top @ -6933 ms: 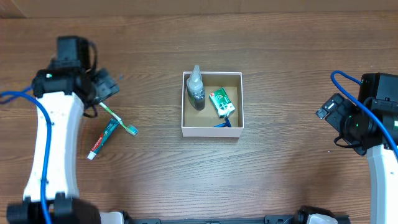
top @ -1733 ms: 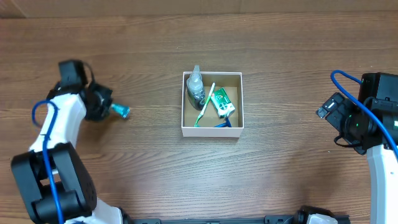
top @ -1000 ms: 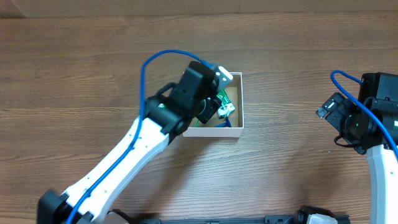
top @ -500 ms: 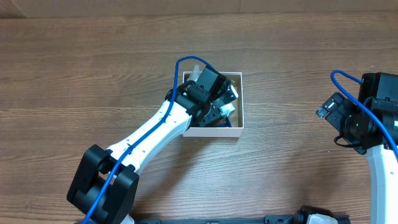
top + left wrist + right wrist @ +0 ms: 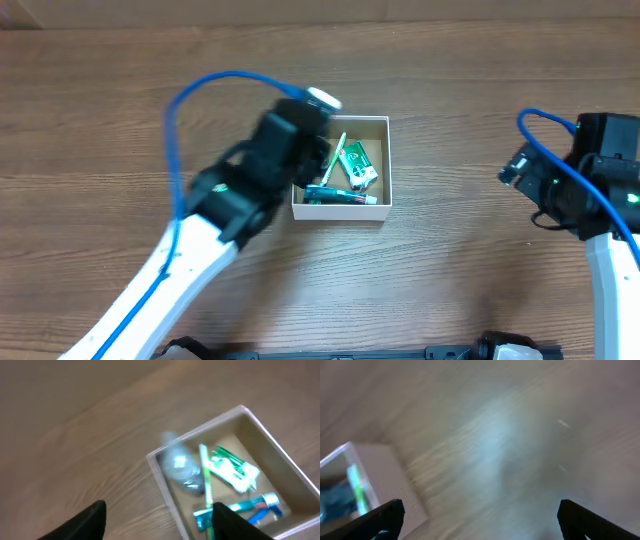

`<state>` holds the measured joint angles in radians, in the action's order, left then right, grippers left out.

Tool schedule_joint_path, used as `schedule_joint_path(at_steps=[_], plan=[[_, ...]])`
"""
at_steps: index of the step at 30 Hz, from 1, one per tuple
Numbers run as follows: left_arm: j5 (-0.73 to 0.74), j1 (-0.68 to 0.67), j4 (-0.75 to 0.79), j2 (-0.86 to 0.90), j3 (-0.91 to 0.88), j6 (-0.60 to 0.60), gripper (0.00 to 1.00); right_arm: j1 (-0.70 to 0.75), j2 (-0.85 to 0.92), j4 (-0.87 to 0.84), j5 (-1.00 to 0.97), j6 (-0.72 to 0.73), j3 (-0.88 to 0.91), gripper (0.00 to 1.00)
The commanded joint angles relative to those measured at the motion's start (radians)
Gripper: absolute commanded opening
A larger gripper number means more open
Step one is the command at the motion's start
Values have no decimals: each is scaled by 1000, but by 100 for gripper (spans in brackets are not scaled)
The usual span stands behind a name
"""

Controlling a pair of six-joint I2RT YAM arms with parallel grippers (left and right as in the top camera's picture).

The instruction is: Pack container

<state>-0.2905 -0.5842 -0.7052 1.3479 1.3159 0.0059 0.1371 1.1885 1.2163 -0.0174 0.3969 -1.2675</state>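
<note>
Overhead: I see the box (image 5: 340, 212) mid-bench (image 5: 470, 290), with my left arm (image 5: 200, 240) blurred over its left wall. Left wrist: the left end effector (image 5: 159, 522) is spread and empty above the box, which holds 1 bottle (image 5: 180, 467), 1 toothbrush (image 5: 204, 475), 1 packet (image 5: 232, 467) and 1 tube (image 5: 240, 506). Right wrist: the right end effector (image 5: 480, 520) is spread and empty, well right of the box.

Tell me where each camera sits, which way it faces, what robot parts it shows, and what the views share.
Overhead: fixed above the table, looking straight down; left arm and right arm show.
Left wrist: on the left arm, looking down into the container; open left gripper at the bottom.
Right wrist: on the right arm, facing down at the table; open right gripper at the bottom corners.
Shared: all three show the container.
</note>
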Motion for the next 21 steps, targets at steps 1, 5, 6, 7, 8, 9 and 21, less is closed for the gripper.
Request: schedule_joint_path(at_steps=[1,5,6,7,8,9,21], plan=[[-34,142,-81,-36,11,-310,100,-132,-3,-97,93,-154,-10,100],[-31,273,-117,-23,11,-390,100,-248,22,-240,10,-223,-10,100],[-30,296,-120,-19,11,-393,100,-263,38,-285,9,-223,-10,100],[-30,315,-121,-13,11,-407,100,-268,54,-321,20,-222,-10,100],[-31,327,-121,-10,11,-411,100,-268,66,-345,20,-222,-10,100],[-32,337,-118,-8,11,-410,100,-268,79,-379,19,-222,-10,100],[375,595,-108,-37,10,-223,100,-268,48,-370,-26,-135,-7,100]])
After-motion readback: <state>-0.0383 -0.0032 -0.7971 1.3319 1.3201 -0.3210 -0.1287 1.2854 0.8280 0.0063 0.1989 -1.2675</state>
